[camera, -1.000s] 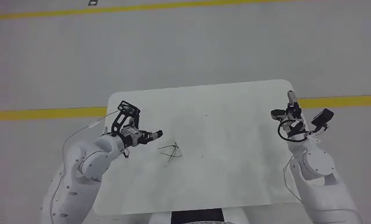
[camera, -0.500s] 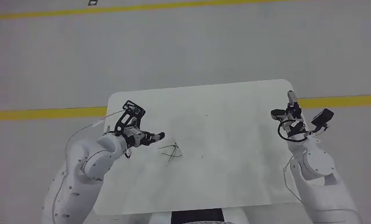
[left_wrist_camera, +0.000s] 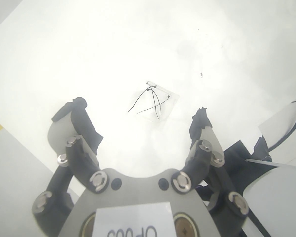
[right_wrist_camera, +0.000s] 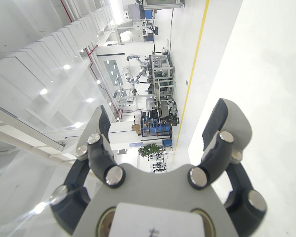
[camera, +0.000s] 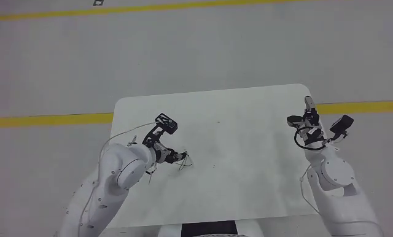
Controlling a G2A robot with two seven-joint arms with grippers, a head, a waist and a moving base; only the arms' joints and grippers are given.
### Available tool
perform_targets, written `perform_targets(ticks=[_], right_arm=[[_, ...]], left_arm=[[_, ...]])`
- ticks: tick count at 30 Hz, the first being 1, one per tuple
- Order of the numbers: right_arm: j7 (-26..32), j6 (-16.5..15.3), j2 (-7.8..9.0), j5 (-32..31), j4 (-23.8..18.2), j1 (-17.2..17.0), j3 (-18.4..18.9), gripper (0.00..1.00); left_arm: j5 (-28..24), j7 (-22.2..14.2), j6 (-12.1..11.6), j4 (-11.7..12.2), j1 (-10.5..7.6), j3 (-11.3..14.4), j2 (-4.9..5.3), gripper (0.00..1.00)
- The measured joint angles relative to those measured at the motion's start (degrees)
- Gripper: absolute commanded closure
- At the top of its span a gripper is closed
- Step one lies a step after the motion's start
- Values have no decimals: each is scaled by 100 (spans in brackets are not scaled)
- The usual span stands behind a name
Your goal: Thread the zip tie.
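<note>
Several thin black zip ties (left_wrist_camera: 151,99) lie crossed on a clear sheet (left_wrist_camera: 172,99), left of centre on the white tabletop (camera: 258,114); left end effector (left_wrist_camera: 139,109) hovers just beside them, spread wide, empty; right end effector (right_wrist_camera: 161,107), likewise spread and empty, at the tabletop's right edge.

Glossy white rounded shells on the left arm (camera: 126,172) and on the right arm (camera: 334,172). A thin pale cable (camera: 120,131) arcs off the left one, and a black cable loop (camera: 303,140) hangs at the right wrist. Up close, the left arm's jaws are pale grey fingers (left_wrist_camera: 54,134) wrapped in ragged black tape (left_wrist_camera: 85,124), with black links and silver round-head screws (left_wrist_camera: 98,179). The right arm's jaws wear neat ribbed black pads (right_wrist_camera: 212,122). Each has a grey base plate (left_wrist_camera: 138,188), a white printed label (left_wrist_camera: 133,220) and brass-coloured screws (left_wrist_camera: 185,228) either side.
</note>
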Motion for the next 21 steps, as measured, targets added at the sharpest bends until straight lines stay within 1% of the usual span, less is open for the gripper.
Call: perform_targets(ticks=[8, 9, 10, 12, 13, 15, 16, 18, 19, 21], right_arm=[[0, 0, 0, 0, 0, 0, 0, 0], [0, 0, 0, 0, 0, 0, 0, 0], [0, 0, 0, 0, 0, 0, 0, 0], [0, 0, 0, 0, 0, 0, 0, 0], [0, 0, 0, 0, 0, 0, 0, 0], [0, 0, 0, 0, 0, 0, 0, 0], [0, 0, 0, 0, 0, 0, 0, 0], [0, 0, 0, 0, 0, 0, 0, 0], [0, 0, 0, 0, 0, 0, 0, 0], [0, 0, 0, 0, 0, 0, 0, 0]], left_arm=[[-9, -2, -9, 2, 6, 0, 0, 0], [-31, -9, -48, 45, 15, 37, -1, 0], [-81, -9, -151, 169, -10, 136, -7, 0], [-162, -50, -217, 372, -126, 260, -18, 0], [-186, -114, -201, 490, -216, 324, -26, 0], [-213, -236, -153, 645, -340, 439, -41, 0], [-246, -322, -98, 741, -420, 527, -55, 0], [-206, -395, 41, 836, -541, 654, -76, 0], [-102, -374, 140, 845, -605, 713, -85, 0], [-33, -342, 189, 836, -629, 734, -88, 0]])
